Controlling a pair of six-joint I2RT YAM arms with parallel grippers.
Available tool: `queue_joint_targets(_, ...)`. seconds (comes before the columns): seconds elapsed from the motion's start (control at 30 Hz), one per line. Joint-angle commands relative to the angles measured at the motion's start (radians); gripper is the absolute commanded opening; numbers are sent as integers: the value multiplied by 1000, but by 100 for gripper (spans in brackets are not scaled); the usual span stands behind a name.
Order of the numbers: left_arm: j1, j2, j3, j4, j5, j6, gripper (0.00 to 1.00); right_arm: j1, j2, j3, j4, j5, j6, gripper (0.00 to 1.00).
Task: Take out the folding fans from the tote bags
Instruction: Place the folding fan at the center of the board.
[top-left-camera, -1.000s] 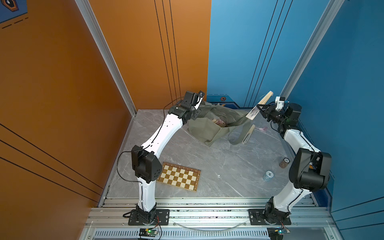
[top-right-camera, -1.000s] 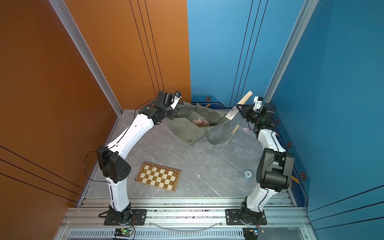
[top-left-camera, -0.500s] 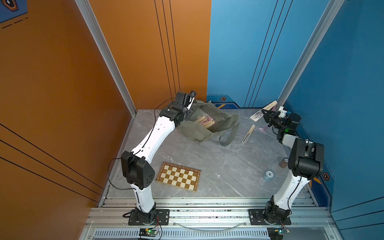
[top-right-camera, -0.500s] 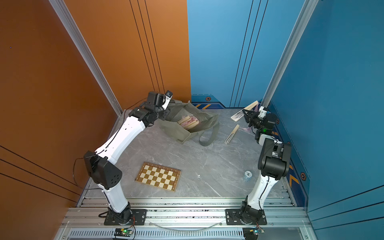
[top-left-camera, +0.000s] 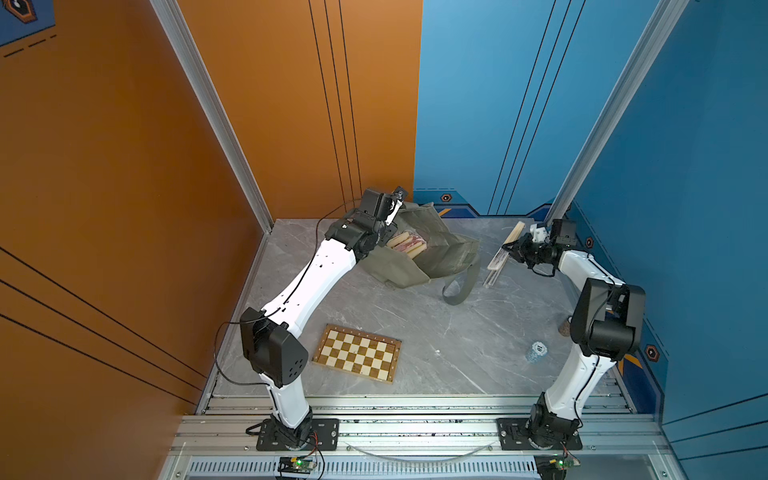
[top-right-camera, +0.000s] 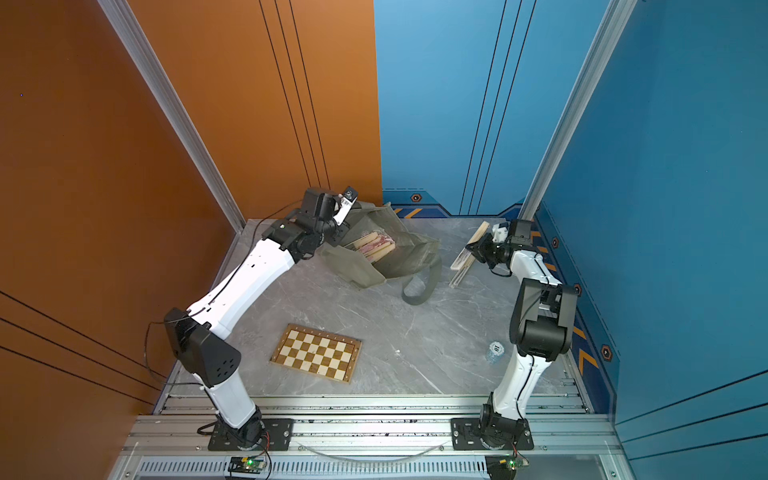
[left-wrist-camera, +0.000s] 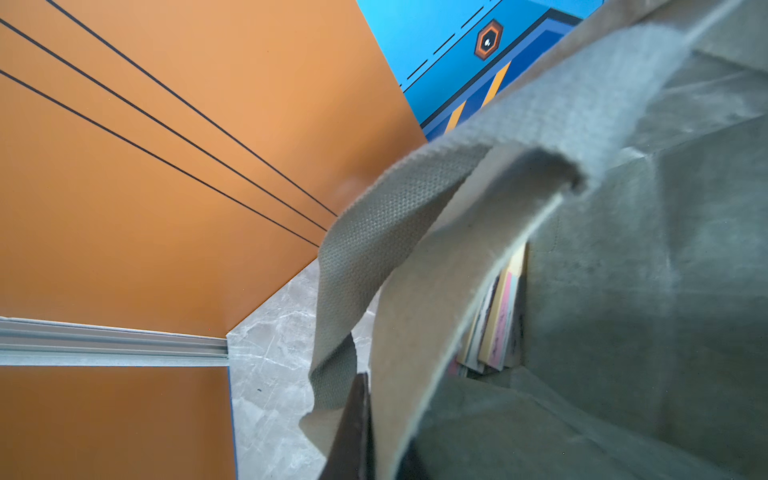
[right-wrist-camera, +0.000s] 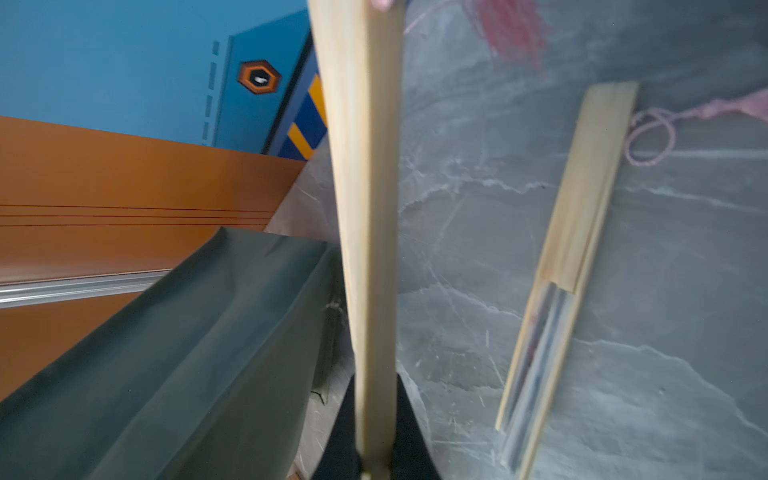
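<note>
— Where was your right gripper (top-left-camera: 506, 248)?

— You had it pinching a slim closed folding fan with pale bamboo ribs (right-wrist-camera: 365, 187). Your right wrist view showed the black fingers (right-wrist-camera: 409, 432) pressed against both flat sides. The top views gave only a pale stick at the gripper, just right of the soft olive fabric tote bag (top-left-camera: 440, 262). Whether its far end touched the grey marbled tabletop (top-left-camera: 436, 328), I could not tell.

— Any other fan out?

— A second closed fan (right-wrist-camera: 569, 249) lay flat on the tabletop beside the held one, pink tassel (right-wrist-camera: 723, 106) trailing (in both top views the two nearly overlapped; the wrist view parted them).

— And your left gripper (left-wrist-camera: 374, 424)?

— Closed on the raised rim of that bag. Your arm hid the jaws from above; the left wrist view showed cloth clamped between them. A bundle of closed fans (top-right-camera: 374, 246) lay inside the bag, plain in both top views, edge-on in the wrist view. One strap handle (top-left-camera: 459, 286) looped onto the tabletop. The brown-and-cream chessboard (top-left-camera: 357, 353) lay well apart, nearer your bases.
</note>
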Motion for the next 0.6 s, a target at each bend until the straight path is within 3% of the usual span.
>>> queue_joint_targets(0.0, 3, -46, -3, 41, -11, -98, 0, 12, 58, 52, -186, 88, -81, 0)
queue_joint_targets(0.37, -68, -60, -51, 17, -12, -255, 0, 52, 167, 141, -302, 225, -107, 0)
queue_joint_targets(0.57, -108, -51, -73, 17, -32, -291, 0, 65, 207, 187, -353, 272, -126, 19)
